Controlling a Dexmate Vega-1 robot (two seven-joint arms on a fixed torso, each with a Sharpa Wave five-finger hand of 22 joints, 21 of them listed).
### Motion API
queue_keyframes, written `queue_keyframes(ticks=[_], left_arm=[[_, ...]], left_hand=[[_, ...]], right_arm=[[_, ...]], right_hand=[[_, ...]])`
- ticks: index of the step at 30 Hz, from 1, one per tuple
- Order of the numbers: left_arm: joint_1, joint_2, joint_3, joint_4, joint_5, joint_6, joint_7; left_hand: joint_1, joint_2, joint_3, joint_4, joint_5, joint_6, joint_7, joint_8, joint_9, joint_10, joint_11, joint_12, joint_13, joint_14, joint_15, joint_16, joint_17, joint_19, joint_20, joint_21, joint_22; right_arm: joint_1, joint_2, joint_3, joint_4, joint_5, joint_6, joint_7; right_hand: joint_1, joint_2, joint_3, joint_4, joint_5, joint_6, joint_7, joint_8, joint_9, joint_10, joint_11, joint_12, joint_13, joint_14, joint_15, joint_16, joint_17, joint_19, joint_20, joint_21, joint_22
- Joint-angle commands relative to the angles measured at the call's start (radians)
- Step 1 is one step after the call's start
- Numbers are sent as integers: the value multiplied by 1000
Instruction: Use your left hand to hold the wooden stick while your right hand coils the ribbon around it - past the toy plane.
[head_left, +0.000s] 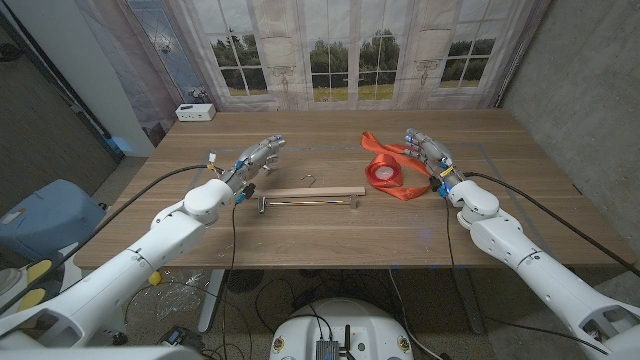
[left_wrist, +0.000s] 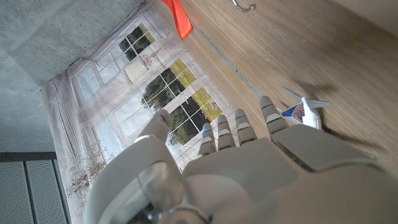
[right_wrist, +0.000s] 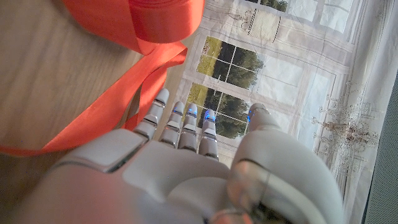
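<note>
stick: the wooden stick (head_left: 314, 193) is seen lying flat at the centre of the surface (head_left: 300, 240), long axis running 9 to 3 o'clock; a metal rod with clips lies just beside it on its 6 o'clock side.
ribbon: the red ribbon (head_left: 385, 168) is piled loose at the stick's 2 o'clock, partly rolled into a coil, tails trailing over the wood; also seen in the right wrist view (right_wrist: 143, 25).
plane: the toy plane (left_wrist: 303, 111) is seen just beyond the left fingertips; in the head view it is too small to be placed.
left hand: the left hand (head_left: 250, 160) is held at the stick's 10 o'clock, fingers extended and apart, nothing gripped; stick not touched.
right hand: the right hand (head_left: 430, 155) is held at the ribbon's 3 o'clock, fingers spread, nothing held; contact with the ribbon cannot be told.
handling, stick: judged light and stiff, likely to roll or slide if nudged; best taken near its 9 o'clock end so the rest is left free for winding.
handling, ribbon: judged soft, limp and slippery; best pinched at a free tail, not the rolled coil, which could unravel.
progress: nothing coiled yet, judged at the start.
</note>
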Motion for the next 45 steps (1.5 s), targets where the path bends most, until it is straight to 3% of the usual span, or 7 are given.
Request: queue_keyframes(ticks=[1,23,32,38,45], left_arm=[[5,0,-2,-12,8,-7,-2],[-15,4,12,-16,24,14,-18],[-6,62,19,-110,73,121,10],[-13,114,41,-198,136,241,26],[-14,157,62,-296,204,366,49]], left_hand=[[11,-3,2,-7,3,9,4,4,1,10,3,5,5,9,3,1,4,7,1,0,3],[8,-2,2,-10,2,10,7,0,1,11,5,1,5,10,1,-2,5,9,1,-2,3],[18,-5,5,-23,3,12,3,-1,2,17,-5,1,5,14,-10,-3,4,11,-11,-4,3],[79,-1,28,-71,6,50,15,10,3,35,-17,1,5,50,-34,3,2,29,-19,-6,0],[143,-4,46,-95,5,92,18,18,5,60,-27,3,5,94,-51,8,2,50,-10,-6,0]], right_arm=[[-15,-10,8,-17,2,-2,-5],[-18,-17,11,-23,-3,-1,-8],[-26,-18,11,-29,-6,6,-10],[-37,-21,12,-37,-3,9,-9],[-54,-27,18,-49,0,19,-7]], right_hand=[[-10,-3,8,-2,7,7,-1,4,4,8,1,-3,4,5,0,3,6,6,5,-6,3],[-14,-3,12,-7,8,9,-2,3,4,11,-1,-9,5,5,1,1,9,8,7,-14,3],[-15,-4,13,-9,8,10,-2,2,4,12,-2,-11,6,6,1,1,10,9,7,-17,3],[-16,-4,14,-10,8,10,-2,1,4,14,-1,-12,6,5,1,1,10,10,7,-19,4],[-18,-3,14,-11,8,10,-3,1,4,14,-1,-14,6,6,0,1,11,10,7,-22,4]])
